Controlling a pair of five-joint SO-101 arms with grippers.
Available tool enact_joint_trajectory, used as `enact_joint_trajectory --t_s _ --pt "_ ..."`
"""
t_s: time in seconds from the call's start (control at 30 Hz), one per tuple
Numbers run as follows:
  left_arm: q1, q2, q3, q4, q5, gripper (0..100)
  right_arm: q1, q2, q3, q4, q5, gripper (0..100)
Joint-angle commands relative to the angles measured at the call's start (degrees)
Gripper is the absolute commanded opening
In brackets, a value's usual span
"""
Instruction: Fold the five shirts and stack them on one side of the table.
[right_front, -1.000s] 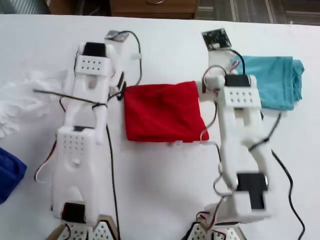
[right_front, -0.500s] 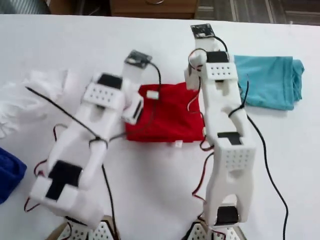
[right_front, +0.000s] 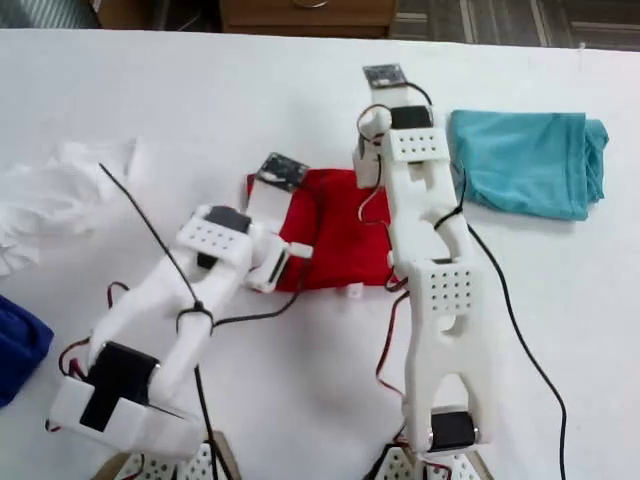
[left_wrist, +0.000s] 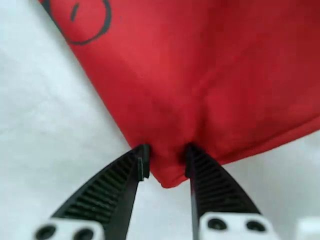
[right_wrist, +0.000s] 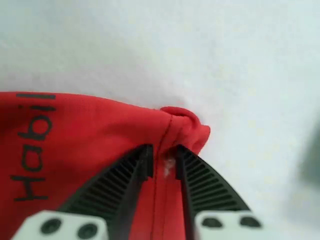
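A folded red shirt (right_front: 335, 225) lies mid-table, with black print on it in both wrist views. My left gripper (left_wrist: 165, 161) sits at a corner of the red shirt (left_wrist: 200, 75), its fingers closed on puckered cloth. In the high view the left arm (right_front: 215, 250) comes in from the near left over the shirt's left side. My right gripper (right_wrist: 162, 161) pinches the seam at another corner of the red shirt (right_wrist: 75, 135). The right arm (right_front: 420, 170) stretches to the shirt's far right corner.
A folded teal shirt (right_front: 520, 160) lies at the right, just beside the right arm. A crumpled white shirt (right_front: 60, 195) is at the left and a blue shirt (right_front: 15, 345) at the left edge. The white table (right_front: 250, 90) is bare at the back.
The left arm has swung in from beside the shirt onto its left side. The right arm has shifted left and farther back to the far right corner. Both grippers now hold red cloth.
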Motion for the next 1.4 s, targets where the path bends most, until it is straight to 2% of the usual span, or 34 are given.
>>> enact_joint_trajectory --t_s 0.0,0.17,0.4,0.53,0.63,0.73,0.9,1.1,1.23,1.37 --pt "-2.1 -2.1 0.5 -0.6 0.0 15 1.3 0.4 -2.5 -0.2 -0.1 8.4" --pt "-2.2 -2.1 0.6 -0.4 0.0 15 3.8 -0.9 -3.5 0.3 -0.2 8.4" --pt "-1.7 -2.5 -0.4 1.0 0.1 15 3.6 -6.7 -12.6 9.8 -0.2 8.7" --pt "-1.7 -2.5 -4.5 5.7 0.2 15 3.2 -9.0 -16.6 16.3 -0.1 10.1" --pt "-1.7 -3.1 -8.5 11.8 0.1 15 3.1 -12.1 -15.6 16.9 -0.2 18.7" --pt "-1.8 -7.3 -9.5 15.7 0.0 15 2.0 -16.4 -11.0 16.9 -0.3 24.8" --pt "-2.2 -20.5 -5.8 17.3 -1.2 15 -1.0 -24.2 5.6 16.8 -0.5 24.9" --pt "-3.1 -32.9 5.4 11.4 -4.1 15 -0.7 -26.5 19.5 12.4 -0.6 25.9" --pt "-4.7 -34.4 10.2 7.6 -4.1 15 -2.4 -25.2 24.4 6.8 -0.7 31.7" --pt "-6.5 -34.4 12.3 6.7 -4.1 15 -3.8 -21.8 24.3 3.8 -0.7 31.7"
